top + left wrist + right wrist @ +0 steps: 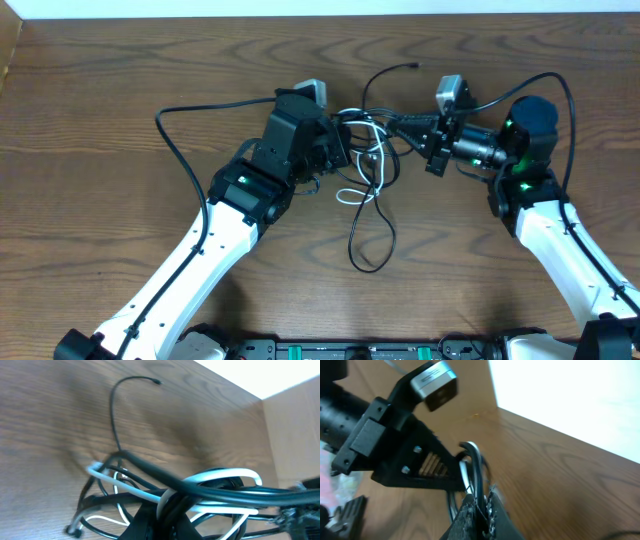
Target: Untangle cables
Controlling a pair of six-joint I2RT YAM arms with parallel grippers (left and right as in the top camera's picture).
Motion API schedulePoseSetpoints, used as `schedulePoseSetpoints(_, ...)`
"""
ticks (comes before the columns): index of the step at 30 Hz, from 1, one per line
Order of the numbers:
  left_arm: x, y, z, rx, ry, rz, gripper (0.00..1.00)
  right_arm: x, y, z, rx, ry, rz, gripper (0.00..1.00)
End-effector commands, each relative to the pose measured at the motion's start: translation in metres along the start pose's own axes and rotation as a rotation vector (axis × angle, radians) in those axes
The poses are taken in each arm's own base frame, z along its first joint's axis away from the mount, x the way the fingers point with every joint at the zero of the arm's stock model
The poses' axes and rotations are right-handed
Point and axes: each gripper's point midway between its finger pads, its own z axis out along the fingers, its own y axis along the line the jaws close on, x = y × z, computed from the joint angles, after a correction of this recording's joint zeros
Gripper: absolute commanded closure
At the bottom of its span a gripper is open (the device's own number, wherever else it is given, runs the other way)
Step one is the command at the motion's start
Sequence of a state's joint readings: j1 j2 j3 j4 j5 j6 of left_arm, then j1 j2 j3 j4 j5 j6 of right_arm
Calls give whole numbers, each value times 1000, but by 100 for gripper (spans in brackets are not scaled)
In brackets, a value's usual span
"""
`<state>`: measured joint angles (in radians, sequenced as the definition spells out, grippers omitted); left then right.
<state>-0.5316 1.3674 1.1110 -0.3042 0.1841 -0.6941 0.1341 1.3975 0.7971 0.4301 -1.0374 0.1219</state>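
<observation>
— Reaching across the bench, were both arms?
— Yes. The left arm slanted in from the near left and the right arm from the near right.
— And each hand?
— The left hand and right hand were clamped on the cables, tangled between them at mid-bench.

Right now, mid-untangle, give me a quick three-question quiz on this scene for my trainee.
1. True or false: the left gripper and the right gripper are each shut on the cables.
2. The loose black plug end lies: A) beyond the tangle, toward the table's far edge; B) inside the left gripper; C) under the right arm.
3. Which two colours are the cables?
Key: 1 true; 2 A; 3 black and white.
</observation>
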Motion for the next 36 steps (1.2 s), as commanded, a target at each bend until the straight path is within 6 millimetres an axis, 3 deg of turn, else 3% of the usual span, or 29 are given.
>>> schedulePoseSetpoints(1, -19, 15, -5, -74, -87, -68, 92, -4, -28, -14, 141, -12, 28, 99)
schedulePoseSetpoints(5, -21, 17, -5, -74, -94, -104, 93, 13, -45, -21, 227, 34, 116, 99)
schedulePoseSetpoints(13, -20, 15, -5, -63, -87, -95, 92, 26, -46, -23, 239, 73, 164, 99)
schedulePoseSetpoints(16, -17, 10, -4, -42, -63, -50, 93, 25, -46, -23, 238, 69, 157, 88)
schedulePoseSetpoints(19, -13, 7, -4, -23, -43, -1, 92, 19, -45, -22, 227, 51, 132, 66)
schedulePoseSetpoints(22, -12, 5, -4, -13, -33, 27, 93, 8, -33, -18, 158, 23, 80, 56)
schedulePoseSetpoints(27, -12, 5, -4, -12, -33, 27, 92, -10, -5, -11, 13, -22, -28, 53)
schedulePoseSetpoints(32, -9, 0, -4, 15, -15, 32, 93, -9, 12, 0, -50, -18, -87, 53)
schedulePoseSetpoints(36, -3, -16, -5, 101, 21, 83, 93, -6, 25, 9, -88, -11, -174, 51)
